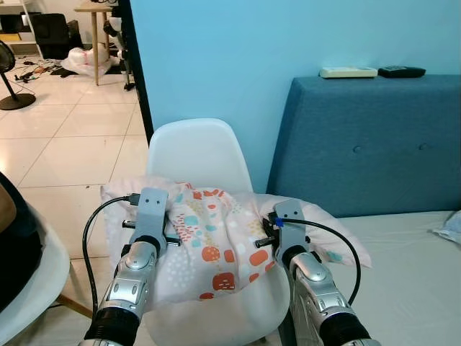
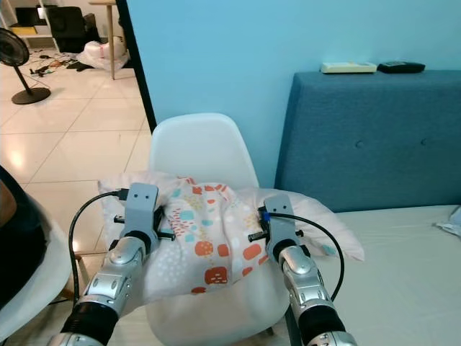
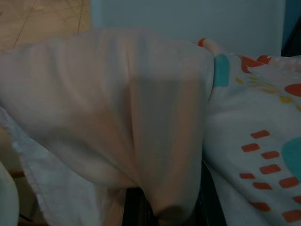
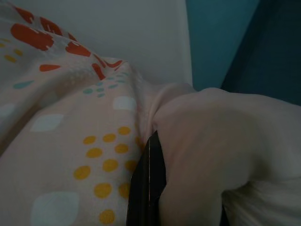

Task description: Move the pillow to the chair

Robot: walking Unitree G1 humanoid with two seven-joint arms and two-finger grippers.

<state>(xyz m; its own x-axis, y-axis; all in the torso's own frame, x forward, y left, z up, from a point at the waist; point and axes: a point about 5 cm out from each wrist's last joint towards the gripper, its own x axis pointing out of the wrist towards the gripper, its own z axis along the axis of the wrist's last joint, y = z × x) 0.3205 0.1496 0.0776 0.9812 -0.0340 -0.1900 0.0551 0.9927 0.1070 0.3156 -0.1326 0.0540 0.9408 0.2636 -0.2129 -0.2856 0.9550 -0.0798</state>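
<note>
The pillow (image 1: 216, 238) is held across the chair (image 1: 198, 155) seat, long axis side to side; the left end effector (image 1: 150, 229) and right end effector (image 1: 282, 234) are clamped on its opposite ends.

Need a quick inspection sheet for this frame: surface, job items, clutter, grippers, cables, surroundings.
Surface: white chair, seat mostly covered.
Job's things: patterned pillow lying across the chair seat, its ends overhanging both sides.
Clutter: two remotes on top of the blue headboard.
Grippers: left gripper and right gripper pressed into the pillow at its sides; fabric pinched between the fingers.
Cables: black cable looping off the left wrist, another off the right.
Surroundings: blue wall, bed on the right, tiled floor, fan far left.
</note>
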